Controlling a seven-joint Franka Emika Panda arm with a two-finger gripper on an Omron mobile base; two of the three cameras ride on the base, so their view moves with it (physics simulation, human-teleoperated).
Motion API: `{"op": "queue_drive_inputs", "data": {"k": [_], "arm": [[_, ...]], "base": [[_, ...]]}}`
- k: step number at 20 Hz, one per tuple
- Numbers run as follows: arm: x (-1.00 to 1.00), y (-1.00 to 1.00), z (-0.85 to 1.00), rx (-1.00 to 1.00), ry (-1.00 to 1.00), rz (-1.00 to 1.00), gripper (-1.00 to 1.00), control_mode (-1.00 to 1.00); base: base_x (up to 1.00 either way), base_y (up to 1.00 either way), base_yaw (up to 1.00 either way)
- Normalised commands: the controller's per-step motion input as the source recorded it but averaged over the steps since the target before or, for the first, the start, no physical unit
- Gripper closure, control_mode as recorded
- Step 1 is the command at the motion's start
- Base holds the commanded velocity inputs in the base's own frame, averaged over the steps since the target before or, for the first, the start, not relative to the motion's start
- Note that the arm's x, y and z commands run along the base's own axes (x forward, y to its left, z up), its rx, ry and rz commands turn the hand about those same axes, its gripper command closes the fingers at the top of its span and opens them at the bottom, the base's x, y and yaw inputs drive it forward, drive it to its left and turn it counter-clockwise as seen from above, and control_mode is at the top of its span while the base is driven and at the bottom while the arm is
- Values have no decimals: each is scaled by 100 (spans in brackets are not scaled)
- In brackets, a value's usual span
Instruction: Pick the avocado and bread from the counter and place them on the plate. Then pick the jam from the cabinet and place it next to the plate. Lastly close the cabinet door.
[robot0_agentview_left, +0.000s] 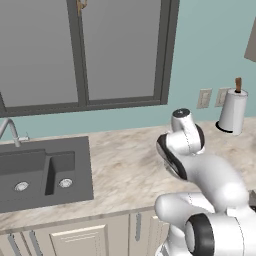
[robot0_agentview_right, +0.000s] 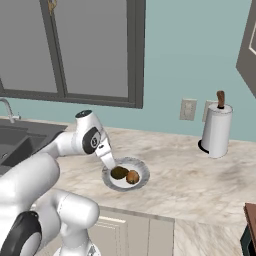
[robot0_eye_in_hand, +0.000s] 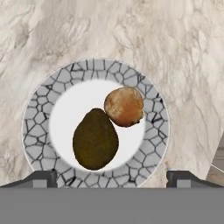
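On the beige counter (robot0_agentview_right: 190, 180) stands the plate (robot0_agentview_right: 142, 169), white in the middle with a grey speckled rim. The dark green avocado (robot0_agentview_right: 119, 173) and the orange-brown bread (robot0_agentview_right: 132, 177) lie on it, touching each other. In the hand view the avocado (robot0_eye_in_hand: 95, 140) is at the centre of the plate (robot0_eye_in_hand: 39, 109) and the bread (robot0_eye_in_hand: 124, 106) lies beside it. My gripper (robot0_agentview_right: 110, 164) hangs just above the plate's left side. It is open (robot0_eye_in_hand: 111, 178), fingertips (robot0_eye_in_hand: 41, 178) wide apart with nothing between them. The jam and the cabinet's inside are out of view.
A paper towel roll (robot0_agentview_right: 216, 130) stands at the back right by wall outlets (robot0_agentview_right: 188, 109). The dark sink (robot0_agentview_left: 40, 172) with its tap (robot0_agentview_left: 10, 131) is on the left under a large window (robot0_agentview_left: 85, 50). A slanted brownish panel (robot0_agentview_right: 248, 52) juts in at the upper right.
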Motion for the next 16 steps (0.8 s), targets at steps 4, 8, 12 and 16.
{"op": "queue_drive_inputs", "data": {"k": [4,8,12,16], "arm": [[-40,0,60,-1,-4,0,-100,-100],[-42,0,52,0,-9,0,-100,-100],[-46,0,37,0,-13,0,-100,-100],[-56,0,39,0,-19,11,-100,-100]], "base": [[0,0,0],[0,0,0],[0,0,0],[0,0,0]]}}
